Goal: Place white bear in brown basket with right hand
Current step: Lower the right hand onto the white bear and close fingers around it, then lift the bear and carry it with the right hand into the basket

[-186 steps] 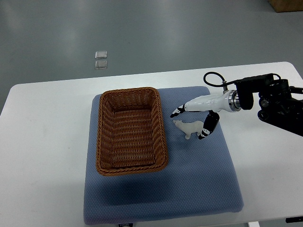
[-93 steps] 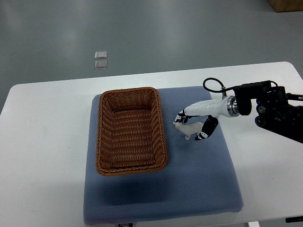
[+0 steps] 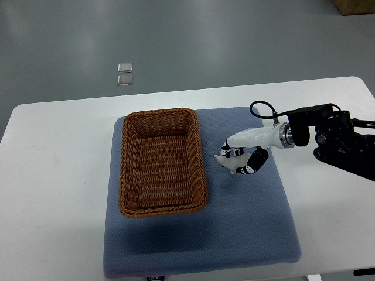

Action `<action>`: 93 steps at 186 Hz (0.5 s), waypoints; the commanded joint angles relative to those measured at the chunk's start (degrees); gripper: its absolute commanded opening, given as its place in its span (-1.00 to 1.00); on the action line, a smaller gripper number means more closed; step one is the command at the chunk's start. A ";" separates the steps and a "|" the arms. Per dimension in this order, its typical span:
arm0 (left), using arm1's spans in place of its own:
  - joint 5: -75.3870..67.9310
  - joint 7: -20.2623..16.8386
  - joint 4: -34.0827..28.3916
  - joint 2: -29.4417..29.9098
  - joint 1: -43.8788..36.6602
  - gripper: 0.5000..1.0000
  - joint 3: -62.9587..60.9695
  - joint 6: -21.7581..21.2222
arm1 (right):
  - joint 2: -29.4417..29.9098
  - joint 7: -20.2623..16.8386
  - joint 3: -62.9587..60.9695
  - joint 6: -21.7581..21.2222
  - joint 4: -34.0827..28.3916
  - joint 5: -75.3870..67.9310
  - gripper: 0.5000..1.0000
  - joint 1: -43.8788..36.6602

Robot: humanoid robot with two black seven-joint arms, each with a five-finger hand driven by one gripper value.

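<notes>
A small white bear stands on the blue mat, just right of the brown woven basket. The basket has nothing in it. My right hand comes in from the right edge and its white and black fingers are curled around the bear from above and from the right. The bear still rests on the mat. My left arm does not show.
The mat lies on a white table. The right arm's black forearm and a looped cable hang over the table's right side. Two small clear squares lie on the grey floor beyond.
My right hand has lowered and its fingers have closed in from spread to wrapped around the white bear. The bear has shifted slightly. The basket has not moved.
</notes>
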State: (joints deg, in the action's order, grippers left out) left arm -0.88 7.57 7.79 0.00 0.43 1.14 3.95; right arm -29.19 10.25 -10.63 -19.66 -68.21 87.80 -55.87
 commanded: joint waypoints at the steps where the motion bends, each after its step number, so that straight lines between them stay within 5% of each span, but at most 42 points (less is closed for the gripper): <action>1: 0.00 -0.01 0.03 0.00 -0.08 1.00 0.00 0.00 | -0.43 0.03 -0.18 -0.12 0.00 -0.18 -1.00 -0.38; 93: 0.00 -0.01 -0.06 0.00 0.01 1.00 0.00 0.00 | 0.62 0.12 -0.53 -4.95 0.00 -0.88 -1.00 -12.77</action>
State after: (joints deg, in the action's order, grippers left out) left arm -0.88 7.57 7.78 0.00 0.43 1.14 3.95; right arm -30.48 10.38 -11.37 -23.08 -68.20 86.95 -65.47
